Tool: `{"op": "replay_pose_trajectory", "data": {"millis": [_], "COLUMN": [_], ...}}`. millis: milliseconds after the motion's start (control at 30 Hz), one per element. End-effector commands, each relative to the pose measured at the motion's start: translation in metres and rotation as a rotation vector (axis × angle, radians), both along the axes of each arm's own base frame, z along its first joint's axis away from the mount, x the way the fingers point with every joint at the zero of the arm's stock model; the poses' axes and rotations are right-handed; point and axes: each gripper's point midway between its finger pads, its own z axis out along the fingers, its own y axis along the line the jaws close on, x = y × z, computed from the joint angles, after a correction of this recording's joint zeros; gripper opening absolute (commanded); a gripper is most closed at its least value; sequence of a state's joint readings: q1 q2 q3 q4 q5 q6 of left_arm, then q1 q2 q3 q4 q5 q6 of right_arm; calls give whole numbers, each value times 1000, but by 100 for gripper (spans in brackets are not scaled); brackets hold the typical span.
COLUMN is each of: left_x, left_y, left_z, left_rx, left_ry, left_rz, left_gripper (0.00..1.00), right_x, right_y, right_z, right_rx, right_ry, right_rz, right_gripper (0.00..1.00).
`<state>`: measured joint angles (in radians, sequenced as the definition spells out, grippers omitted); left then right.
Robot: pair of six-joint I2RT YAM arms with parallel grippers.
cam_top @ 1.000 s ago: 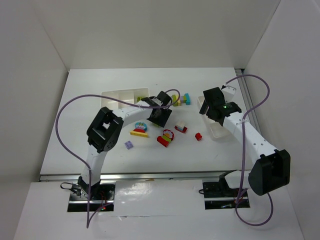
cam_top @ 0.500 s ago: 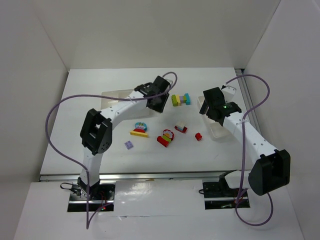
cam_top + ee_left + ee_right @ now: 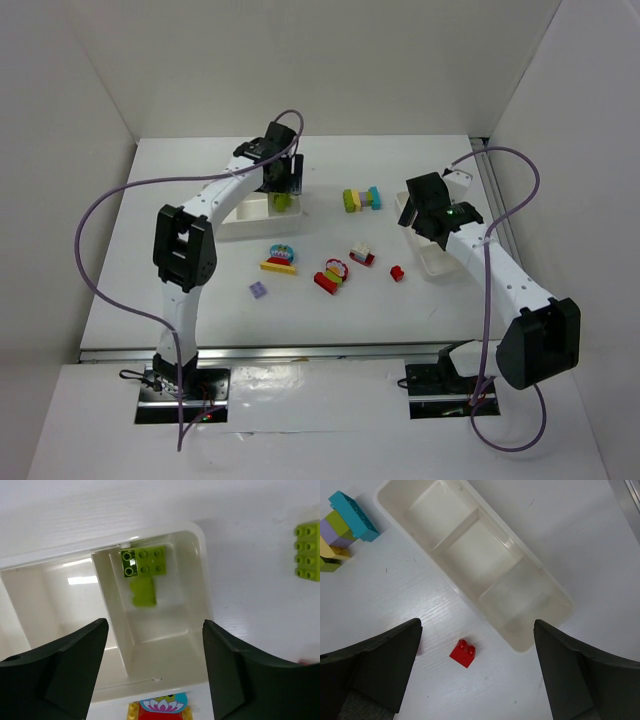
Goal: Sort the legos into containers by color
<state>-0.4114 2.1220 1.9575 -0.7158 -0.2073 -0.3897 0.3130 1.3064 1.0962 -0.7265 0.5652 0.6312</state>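
Jaws of the left gripper (image 3: 155,630) stand spread wide with nothing between them, hanging over the end compartment of the wide white three-compartment plastic tray (image 3: 204,580) at the back left of the white table (image 3: 200,280). Inside that compartment a lime green plastic brick (image 3: 144,562) lies against the far wall; the paler lime patch just below it may be a second brick or a reflection, I cannot tell which. The right gripper (image 3: 477,625) is likewise wide open and empty, poised above the near rim of the narrow white divided tray (image 3: 480,555), whose compartments show only bare plastic. A small red brick (image 3: 463,653) sits on the table just beside that tray, and a stacked cyan, purple, lime and yellow piece (image 3: 345,527) lies between the two trays. Nearer the arms, a yellow-and-red flat piece (image 3: 279,258), a red patterned piece (image 3: 332,276), a red-and-white piece (image 3: 363,256) and a small purple brick (image 3: 259,290) are scattered loose on the tabletop.
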Motion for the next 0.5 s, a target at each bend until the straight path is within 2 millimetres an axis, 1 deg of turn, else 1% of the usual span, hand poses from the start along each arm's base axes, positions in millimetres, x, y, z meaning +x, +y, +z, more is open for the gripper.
{"op": "replay_pose_trajectory", "data": {"millis": [0,33,67,100,133,167,200,233,267,300,333,367,400,433,467], "left_x": [-2,-3,-9,-13,-22,-28,-44,-57,-72,-101,-114,-131,-147,-174,-187], "left_y": [-13,-12,-13,-10,-10,-5,5,10,18,26,32,35,37,41,43], "left_z": [19,26,25,31,50,56,41,39,59,27,21,13,18,-10,-17], "left_rx": [-46,-52,-39,-35,-49,-47,-32,-40,-65,-53,-59,-56,-82,-67,-70], "left_ry": [-14,-27,-25,-33,-63,-72,-30,-15,-54,32,41,59,43,108,133], "left_rz": [-15,-15,-17,-12,-21,-4,31,50,76,113,147,167,175,213,235], "left_gripper": [88,88,88,86,83,81,79,78,74,73,73,73,73,74,76], "right_x": [8,7,7,7,7,7,7,7,6,4,3,3,5,5,6], "right_y": [-1,-2,-2,-2,-2,-2,-2,-2,-2,-3,-3,0,1,2,2], "right_z": [16,15,15,15,15,15,15,15,18,15,11,8,9,9,2], "right_rx": [13,10,10,10,10,10,10,10,13,10,7,20,24,25,21], "right_ry": [-47,-38,-38,-38,-38,-38,-38,-38,-47,-38,-30,-25,-37,-32,-18], "right_rz": [-22,-22,-22,-22,-22,-22,-22,-22,-22,-22,-22,-12,-11,0,0], "right_gripper": [100,100,100,100,100,100,100,100,100,100,100,100,100,100,100]}}
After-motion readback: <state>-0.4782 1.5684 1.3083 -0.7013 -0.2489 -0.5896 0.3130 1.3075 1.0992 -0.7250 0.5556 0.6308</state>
